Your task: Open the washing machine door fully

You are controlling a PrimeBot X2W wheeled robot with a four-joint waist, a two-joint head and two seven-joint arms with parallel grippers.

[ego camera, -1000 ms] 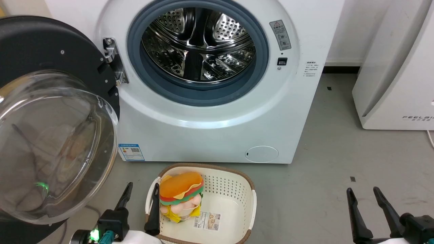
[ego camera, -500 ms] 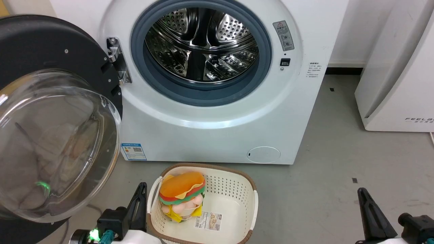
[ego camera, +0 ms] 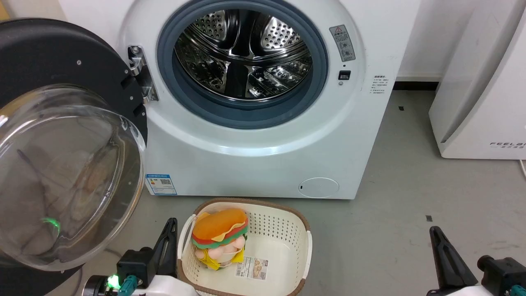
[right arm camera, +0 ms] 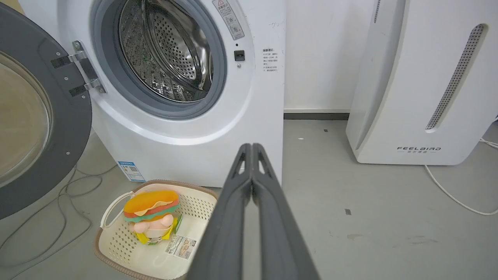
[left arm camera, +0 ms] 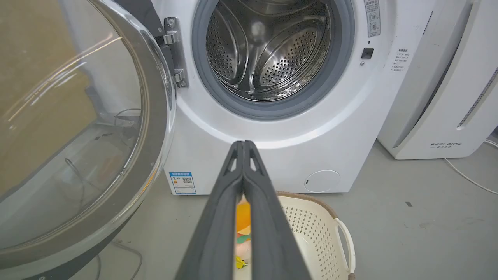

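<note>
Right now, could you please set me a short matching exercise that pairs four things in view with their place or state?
Things:
1. door
2. plush toy
3. basket
4. left tool

Places or states:
A. lying inside the basket
B. shut, holding nothing
C. swung open to the left
D. on the floor in front of the washing machine

Pairs: 1-C, 2-A, 3-D, 4-B
</note>
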